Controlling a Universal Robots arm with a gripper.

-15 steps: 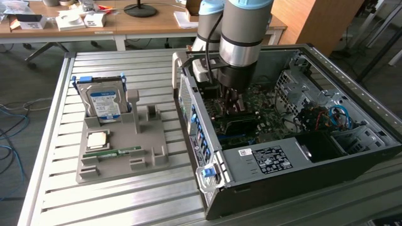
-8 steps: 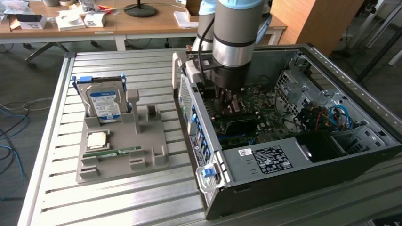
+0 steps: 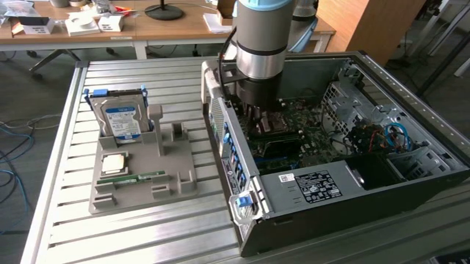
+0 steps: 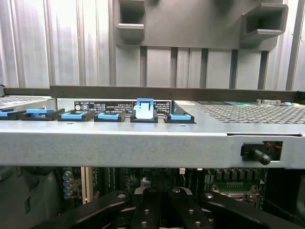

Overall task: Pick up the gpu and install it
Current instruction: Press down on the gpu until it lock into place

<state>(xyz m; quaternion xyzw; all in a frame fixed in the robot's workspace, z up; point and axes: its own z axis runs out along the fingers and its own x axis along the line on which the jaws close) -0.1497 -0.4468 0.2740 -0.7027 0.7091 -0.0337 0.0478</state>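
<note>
My gripper [image 3: 258, 113] is lowered into the open computer case [image 3: 345, 187], just above the motherboard [image 3: 283, 146] near the case's rear wall. In the wrist view its black fingers [image 4: 147, 198] meet in the middle, so the gripper [image 4: 159, 193] is shut, and I cannot make out anything between them. The gpu is hidden from me. Green board and sockets [image 4: 228, 183] lie beyond the fingers, under the case's grey metal rear edge [image 4: 143, 143].
A grey parts holder [image 3: 140, 181] sits on the slatted table at the exterior view's left, carrying a hard drive with a blue label [image 3: 121, 121], a square chip [image 3: 114, 162] and a narrow green memory stick [image 3: 132, 177]. Blue latches [image 4: 144, 109] line the case's rear.
</note>
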